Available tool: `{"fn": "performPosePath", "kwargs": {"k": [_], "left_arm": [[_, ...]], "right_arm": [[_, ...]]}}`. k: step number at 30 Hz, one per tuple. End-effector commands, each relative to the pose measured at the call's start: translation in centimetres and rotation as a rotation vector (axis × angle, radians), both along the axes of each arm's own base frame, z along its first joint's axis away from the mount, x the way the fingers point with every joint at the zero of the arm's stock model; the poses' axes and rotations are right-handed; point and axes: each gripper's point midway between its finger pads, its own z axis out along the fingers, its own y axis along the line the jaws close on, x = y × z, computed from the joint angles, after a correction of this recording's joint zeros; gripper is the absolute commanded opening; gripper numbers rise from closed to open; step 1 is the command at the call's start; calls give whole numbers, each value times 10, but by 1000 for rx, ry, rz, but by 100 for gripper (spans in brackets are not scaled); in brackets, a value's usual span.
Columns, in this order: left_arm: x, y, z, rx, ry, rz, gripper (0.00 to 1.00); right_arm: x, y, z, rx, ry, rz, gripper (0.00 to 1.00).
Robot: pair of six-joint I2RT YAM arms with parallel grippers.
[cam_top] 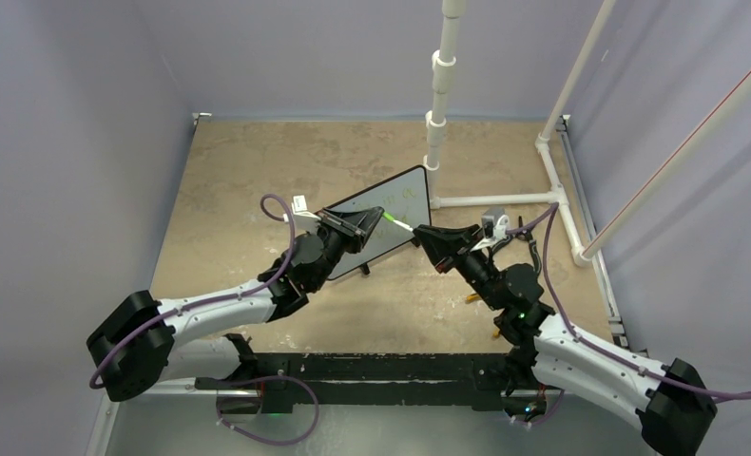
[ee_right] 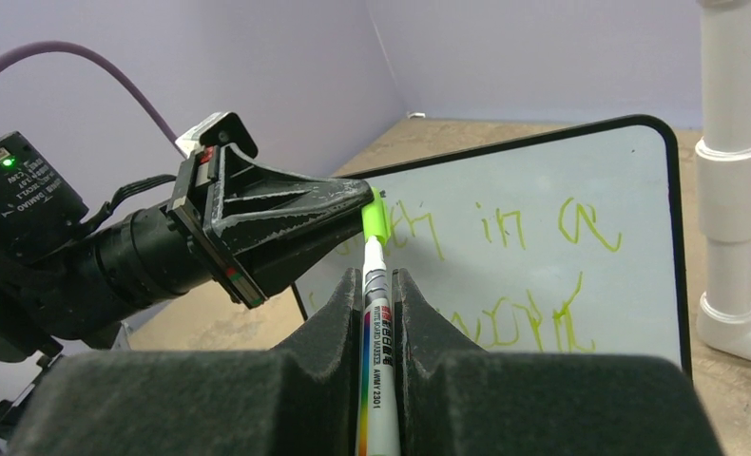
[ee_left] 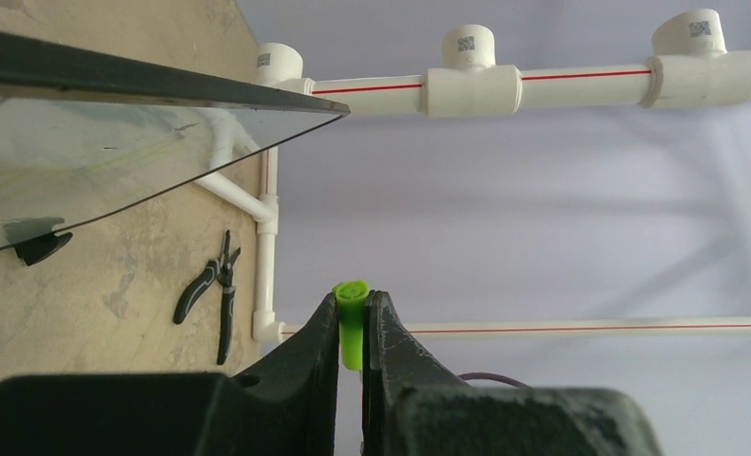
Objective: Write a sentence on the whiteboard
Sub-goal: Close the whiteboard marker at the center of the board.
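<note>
The whiteboard (cam_top: 402,195) stands propped on the table, black-framed, and shows up close in the right wrist view (ee_right: 581,171). The sentence (ee_right: 505,233) runs across it in two lines of green handwriting. My right gripper (ee_right: 376,285) is shut on a white marker (ee_right: 378,361) that points at the board. My left gripper (ee_left: 353,318) is shut on the marker's green cap (ee_left: 353,309). In the right wrist view the cap (ee_right: 374,220) sits at the marker's tip, so both grippers meet in front of the board.
White PVC pipes frame the table's right and far sides (cam_top: 491,200), with an upright post (ee_right: 733,190) just beyond the board. Black pliers (ee_left: 210,290) lie on the tan tabletop beside a pipe. Purple walls enclose the space.
</note>
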Motion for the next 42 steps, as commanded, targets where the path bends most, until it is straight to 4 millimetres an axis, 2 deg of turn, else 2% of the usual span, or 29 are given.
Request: {"fn": "performPosePath", "kwargs": {"k": [1, 10, 20, 30, 42], "left_arm": [[-2, -8, 34, -99, -52, -29, 0], [1, -8, 55, -144, -83, -14, 0], [0, -12, 78, -178, -125, -27, 0], [-6, -21, 78, -164, -122, -61, 0], [-19, -37, 83, -164, -159, -124, 0]], "right_arm": [[2, -10, 21, 78, -95, -61, 0], [6, -17, 34, 106, -174, -155, 0], [11, -7, 43, 147, -219, -179, 0], [14, -3, 57, 217, -259, -208, 0], [30, 5, 70, 246, -283, -266, 0]]}}
